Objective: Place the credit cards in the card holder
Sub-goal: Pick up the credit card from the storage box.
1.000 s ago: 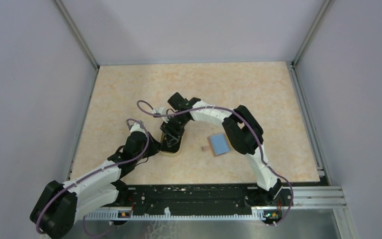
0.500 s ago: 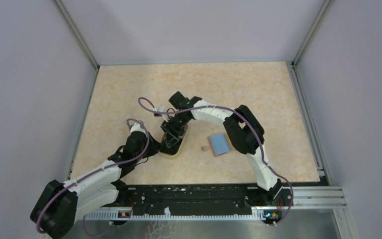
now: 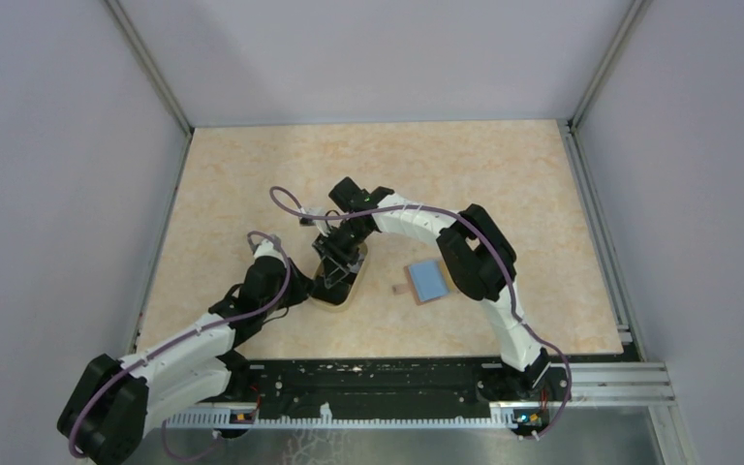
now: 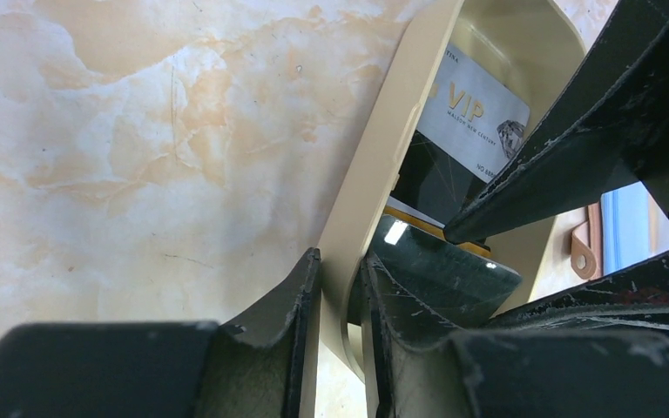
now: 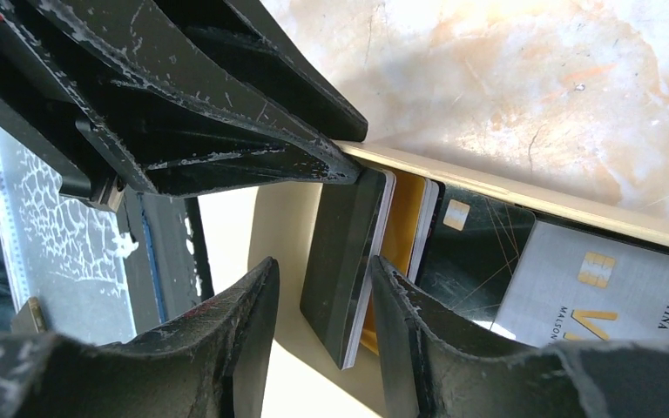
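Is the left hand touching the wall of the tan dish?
Touching. In the left wrist view the left hand straddles the dish wall, and its outer finger lies flat against it with no gap.

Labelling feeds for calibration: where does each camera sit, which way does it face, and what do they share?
Top external: above and behind the bases, looking down on the marbled beige table; both arms show.
Left wrist: looks along the left gripper, clamped on the rim of the tan oval dish.
Right wrist: looks past the right gripper, straddling upright black-and-white credit cards.
Shared: both wrist views show the dish, the cards and the other gripper.
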